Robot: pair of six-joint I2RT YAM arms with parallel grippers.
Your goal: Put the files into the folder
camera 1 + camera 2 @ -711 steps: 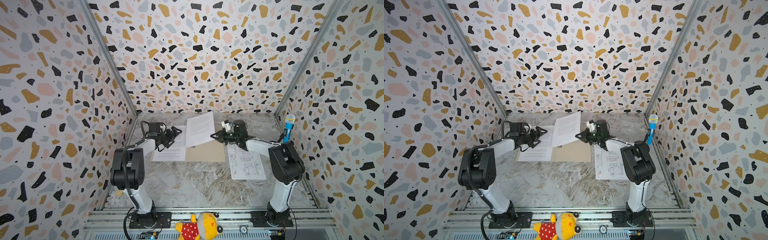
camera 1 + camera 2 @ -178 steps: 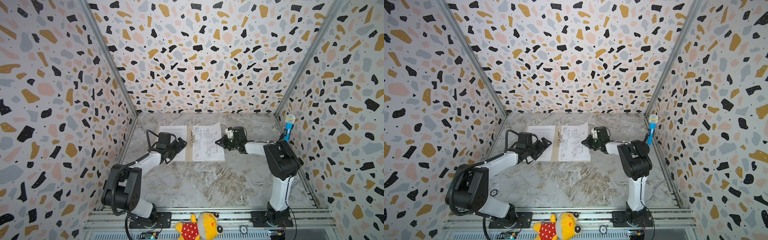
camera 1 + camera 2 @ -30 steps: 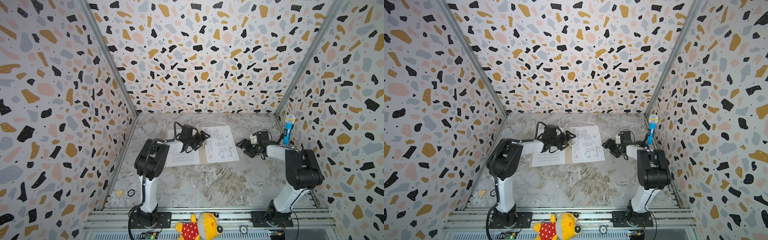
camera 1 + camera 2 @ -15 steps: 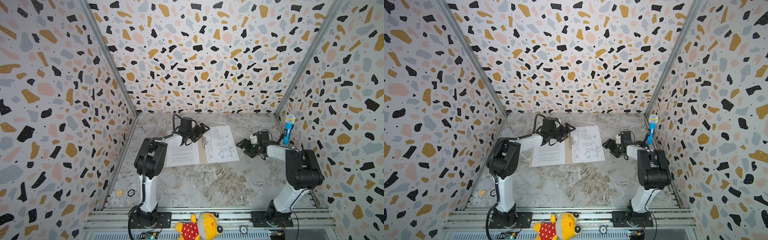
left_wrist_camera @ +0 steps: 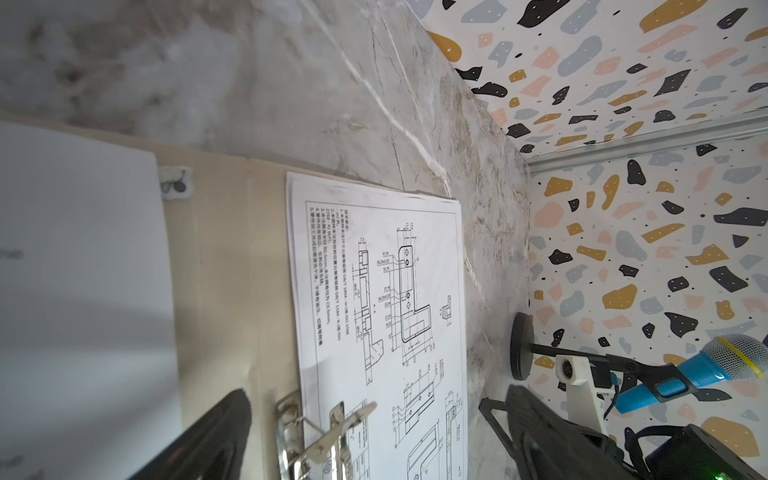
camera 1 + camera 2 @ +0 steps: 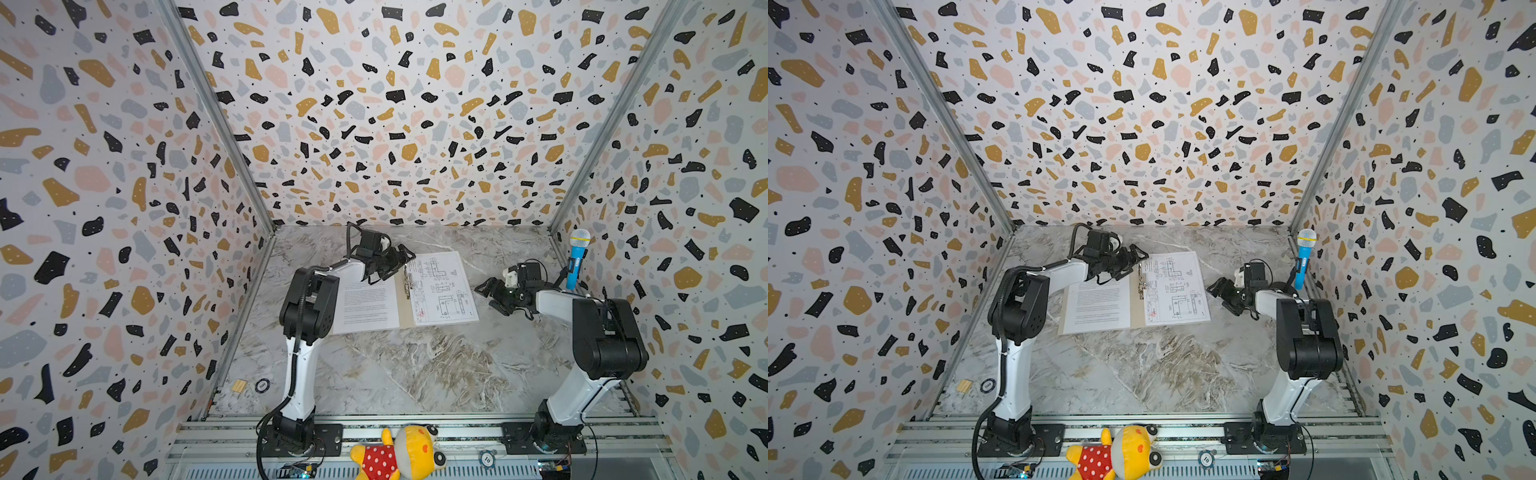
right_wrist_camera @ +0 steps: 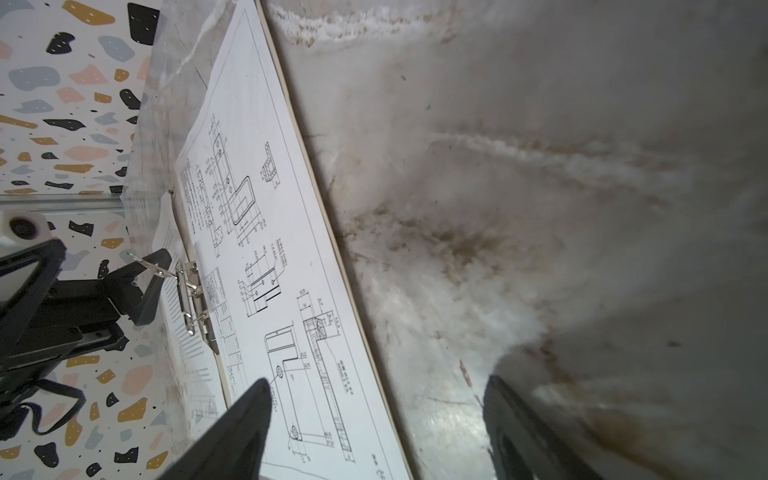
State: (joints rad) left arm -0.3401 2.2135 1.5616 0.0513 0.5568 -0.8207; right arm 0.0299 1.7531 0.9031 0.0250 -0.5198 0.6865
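The left gripper [image 6: 397,261] hangs over the far end of the spine of the open folder [image 6: 402,309], jaws spread wide either side of the metal clip [image 5: 316,432], whose lever stands raised. It holds nothing; whether a finger touches the lever cannot be told. The right gripper [image 6: 489,291], also wide and empty, sits low over the marble table [image 6: 415,365], just right of the drawing sheet [image 6: 440,286] on the folder's right half. A text sheet [image 6: 368,307] lies on the left half

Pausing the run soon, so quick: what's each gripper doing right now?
Left gripper: open, at the clip, holding nothing.
Right gripper: open, empty, beside the folder.
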